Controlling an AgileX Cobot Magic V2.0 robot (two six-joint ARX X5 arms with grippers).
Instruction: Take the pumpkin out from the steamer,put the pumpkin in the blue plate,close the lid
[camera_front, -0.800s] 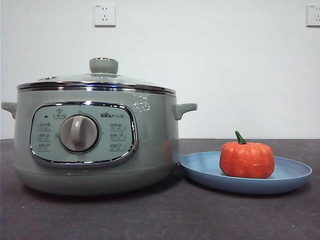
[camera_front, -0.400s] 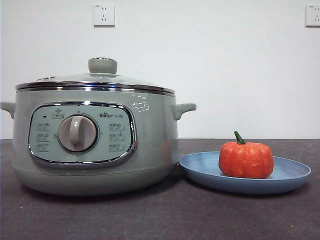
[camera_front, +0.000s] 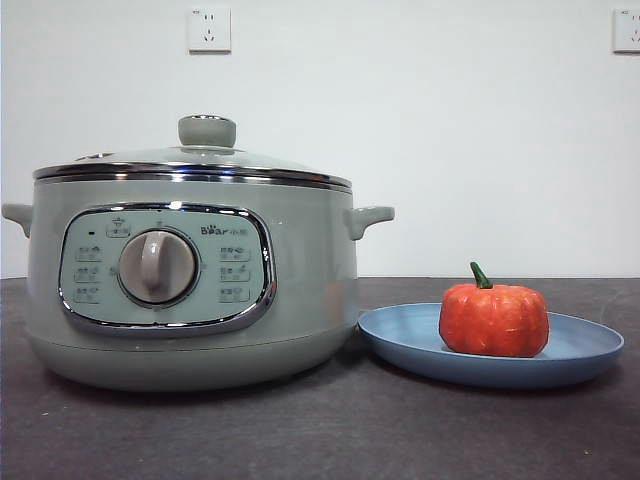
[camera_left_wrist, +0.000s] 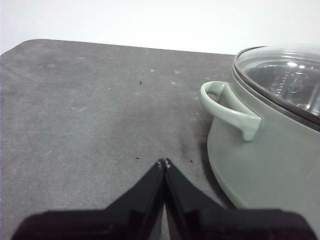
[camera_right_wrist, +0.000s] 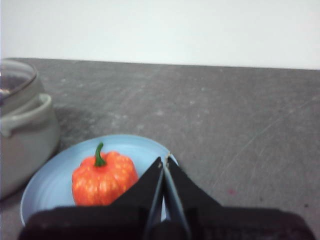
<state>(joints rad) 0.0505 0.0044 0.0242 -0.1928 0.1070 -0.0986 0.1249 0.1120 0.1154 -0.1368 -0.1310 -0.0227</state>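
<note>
The pale green steamer (camera_front: 190, 290) stands at the left of the front view with the glass lid (camera_front: 200, 160) seated flat on it, knob up. To its right lies the blue plate (camera_front: 580, 350), and the orange pumpkin (camera_front: 493, 318) sits upright on it. Neither arm shows in the front view. My left gripper (camera_left_wrist: 163, 162) is shut and empty over the dark table, beside the steamer's side handle (camera_left_wrist: 227, 107). My right gripper (camera_right_wrist: 164, 160) is shut and empty, held back from the pumpkin (camera_right_wrist: 104, 178) on the plate (camera_right_wrist: 50, 185).
A dark grey mat (camera_front: 330, 430) covers the table. A white wall with two power sockets (camera_front: 209, 29) stands behind. The steamer's edge (camera_right_wrist: 22, 130) shows in the right wrist view, close to the plate.
</note>
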